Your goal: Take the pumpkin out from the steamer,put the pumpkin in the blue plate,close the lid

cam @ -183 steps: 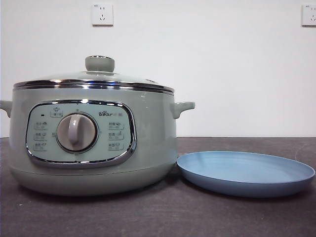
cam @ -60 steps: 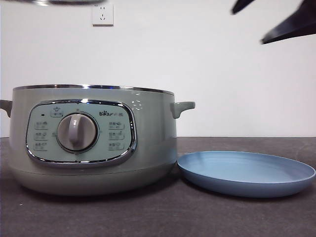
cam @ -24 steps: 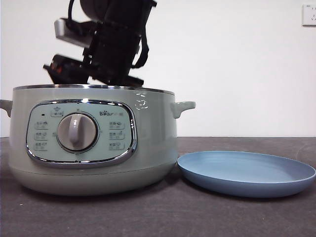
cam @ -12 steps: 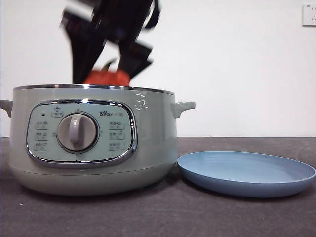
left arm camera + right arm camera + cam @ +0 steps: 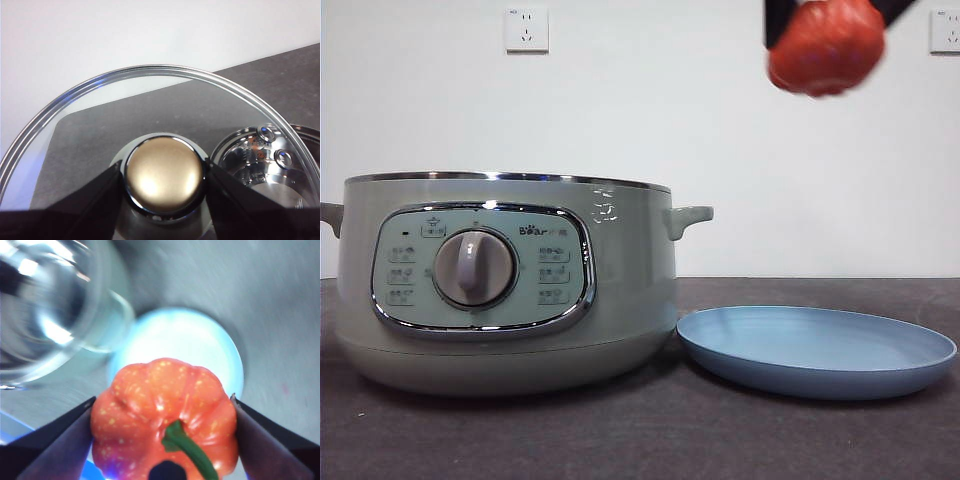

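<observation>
High in the air at the front view's top right hangs the orange-red pumpkin (image 5: 825,45), with my right gripper (image 5: 828,12) shut on it; the right wrist view shows the pumpkin (image 5: 165,415) between the two jaws, above the blue plate (image 5: 200,340). The sage-green steamer (image 5: 505,280) stands open at the left, and the blue plate (image 5: 815,350) lies on the table to its right. My left gripper (image 5: 164,177) is shut on the knob of the glass lid (image 5: 75,105), held aloft beside the open steamer (image 5: 260,170). In the front view the lid is out of sight.
The dark table (image 5: 640,440) runs out in front of the steamer and plate. A white wall with power sockets (image 5: 526,29) stands behind.
My right gripper has lifted the pumpkin out of the steamer and carried it up and to the right, over the plate. The lid came off earlier.
</observation>
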